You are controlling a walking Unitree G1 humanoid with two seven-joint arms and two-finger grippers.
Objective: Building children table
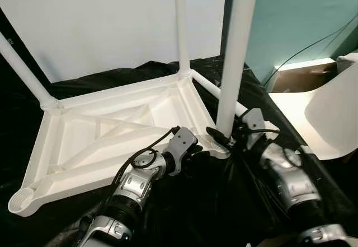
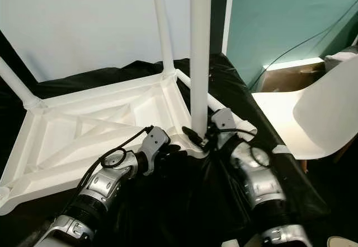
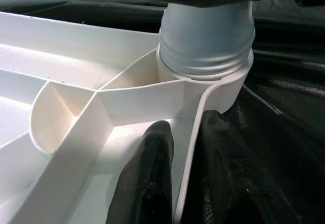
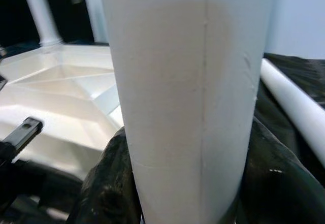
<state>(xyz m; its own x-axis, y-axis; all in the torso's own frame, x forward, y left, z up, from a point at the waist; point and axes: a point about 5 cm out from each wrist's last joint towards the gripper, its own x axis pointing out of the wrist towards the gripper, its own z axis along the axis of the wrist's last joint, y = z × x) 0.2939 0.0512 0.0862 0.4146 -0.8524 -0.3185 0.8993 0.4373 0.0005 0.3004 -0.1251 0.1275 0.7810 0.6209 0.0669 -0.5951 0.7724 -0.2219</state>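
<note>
A white plastic table top (image 1: 112, 129) lies upside down on black cloth. Legs stand in its two far corners, one on the left (image 1: 22, 70) and one on the right (image 1: 180, 23). A third leg (image 1: 238, 51) stands upright in the near right corner socket (image 3: 205, 76). My right gripper (image 1: 226, 135) is shut on this leg just above the socket, its fingers (image 4: 106, 183) on both sides. My left gripper (image 1: 196, 153) is shut on the table's rim (image 3: 190, 132) beside that corner, one finger (image 3: 147, 178) inside and one outside. The near left socket (image 1: 21, 201) is empty.
Another white tube (image 1: 215, 90) lies on the cloth along the table's right side. A white chair (image 1: 330, 112) stands close on the right, with a cardboard box (image 1: 296, 76) and a cable behind it. A white board (image 1: 112, 28) leans behind the table.
</note>
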